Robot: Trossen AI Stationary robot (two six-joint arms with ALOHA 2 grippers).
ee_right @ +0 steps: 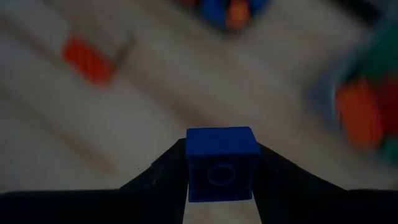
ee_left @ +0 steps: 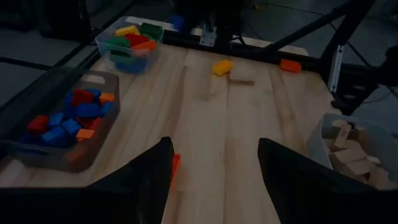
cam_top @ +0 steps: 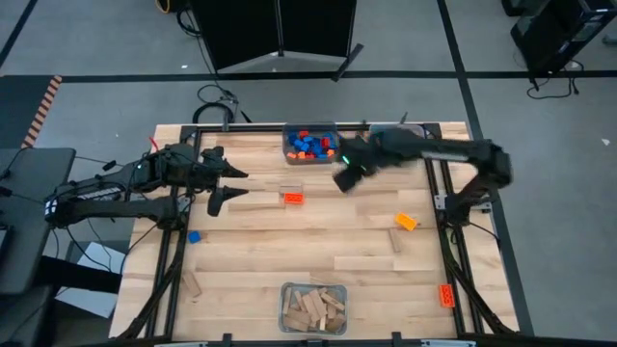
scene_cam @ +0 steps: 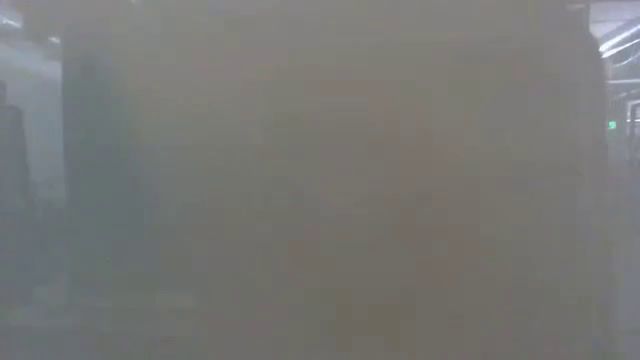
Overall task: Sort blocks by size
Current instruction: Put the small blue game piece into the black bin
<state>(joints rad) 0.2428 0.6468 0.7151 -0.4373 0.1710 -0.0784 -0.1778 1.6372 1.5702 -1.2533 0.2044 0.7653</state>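
My right gripper point(cam_top: 344, 178) hangs over the table's far middle, shut on a small blue brick point(ee_right: 221, 149). It is just near of the clear bin of blue, red and orange bricks point(cam_top: 308, 145). A second bin with green, yellow and red bricks point(ee_left: 130, 38) stands beside that one. My left gripper point(cam_top: 227, 185) waits open at the far left, with nothing between its fingers point(ee_left: 155, 171). A red brick point(cam_top: 294, 198) lies flat on the table between the two grippers. The low view shows only haze. My right gripper pinches the blue brick by two opposite sides point(ee_right: 189, 163), one finger on each. The fingers come from above, pointing steeply down. The brick is lifted clear of the table, and a face with a round mark point(ee_right: 219, 175) looks back toward the wrist.
A bin of tan wooden blocks point(cam_top: 313, 308) stands at the near edge. Loose on the table are an orange brick point(cam_top: 406, 222), a blue brick point(cam_top: 194, 236) and wooden blocks point(cam_top: 352, 262). Another orange brick point(cam_top: 446, 295) lies by the right frame rail.
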